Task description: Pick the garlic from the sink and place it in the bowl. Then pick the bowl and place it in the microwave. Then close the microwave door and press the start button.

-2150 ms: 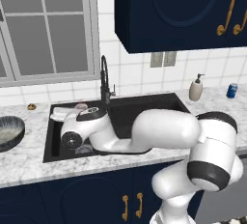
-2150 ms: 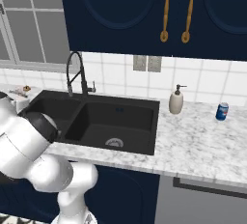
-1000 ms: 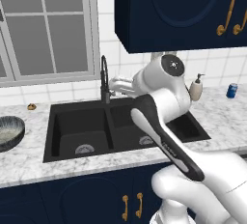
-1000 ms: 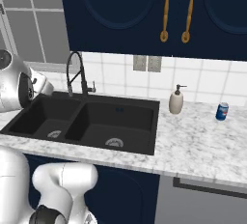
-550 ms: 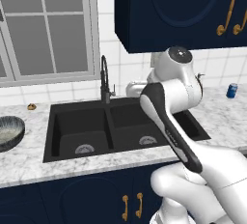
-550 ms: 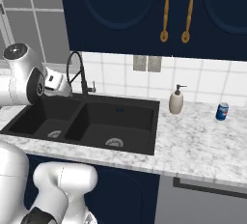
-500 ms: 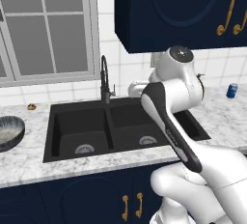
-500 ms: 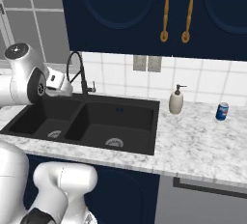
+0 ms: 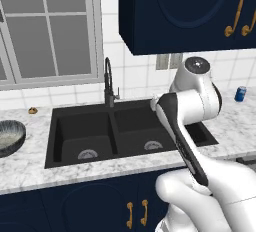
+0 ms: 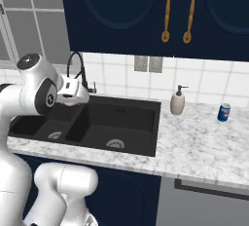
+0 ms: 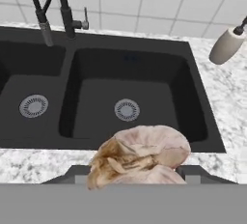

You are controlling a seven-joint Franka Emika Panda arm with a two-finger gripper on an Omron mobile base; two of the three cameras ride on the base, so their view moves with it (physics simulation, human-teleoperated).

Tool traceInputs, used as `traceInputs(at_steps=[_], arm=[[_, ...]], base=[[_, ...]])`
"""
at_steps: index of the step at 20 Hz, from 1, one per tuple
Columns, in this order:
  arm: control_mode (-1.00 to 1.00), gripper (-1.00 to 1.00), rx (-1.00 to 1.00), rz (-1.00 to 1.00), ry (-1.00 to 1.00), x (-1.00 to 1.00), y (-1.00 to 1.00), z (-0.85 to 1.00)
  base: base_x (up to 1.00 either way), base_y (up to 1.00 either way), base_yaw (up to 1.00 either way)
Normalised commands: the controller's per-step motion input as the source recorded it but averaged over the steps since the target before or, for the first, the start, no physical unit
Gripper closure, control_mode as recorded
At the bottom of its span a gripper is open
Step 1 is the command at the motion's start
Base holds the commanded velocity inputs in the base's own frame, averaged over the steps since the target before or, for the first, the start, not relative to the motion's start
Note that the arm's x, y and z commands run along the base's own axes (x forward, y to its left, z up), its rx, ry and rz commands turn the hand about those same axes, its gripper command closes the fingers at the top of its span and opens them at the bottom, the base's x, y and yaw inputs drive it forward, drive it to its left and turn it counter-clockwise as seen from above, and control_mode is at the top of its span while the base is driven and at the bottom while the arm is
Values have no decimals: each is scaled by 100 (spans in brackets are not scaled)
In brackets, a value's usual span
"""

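My gripper [image 11: 139, 171] is shut on the garlic [image 11: 144, 149], a pale bulb with a tan, papery side that sits between the two dark finger tips. I hold it in the air above the front rim of the black double sink [image 11: 202, 107], over the right basin. From the right base the hand [image 10: 73, 91] hangs beside the faucet, above the sink [image 10: 151, 122]. The bowl [image 9: 10, 137] stands on the counter left of the sink [image 9: 52, 146], far from the hand. The microwave and its door are out of view.
The tall black faucet [image 9: 108, 83] rises behind the divider between the basins. A soap dispenser [image 10: 177, 101] and a blue can [image 10: 223, 112] stand on the marble counter to the right. A small brownish lump [image 9: 33, 110] lies by the window.
The arm has swung up out of the left basin and to the right with the garlic in the gripper. Over the last half second it has only drifted slightly.
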Motion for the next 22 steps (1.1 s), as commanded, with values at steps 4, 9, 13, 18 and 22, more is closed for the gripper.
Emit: traceInputs(at_steps=[4, 9, 13, 18, 22], arm=[[100, 100, 4, 2, 4, -27, -1, -8], [100, 100, 0, 0, 0, 0, 0, 0], [100, 100, 0, 0, 0, 0, 0, 0], [100, 100, 0, 0, 0, 0, 0, 0], [100, 100, 0, 0, 0, 0, 0, 0]], base=[[-7, -10, 5], [-10, 83, 10], [-14, 100, 2], [-31, 100, 0], [-24, 100, 0]])
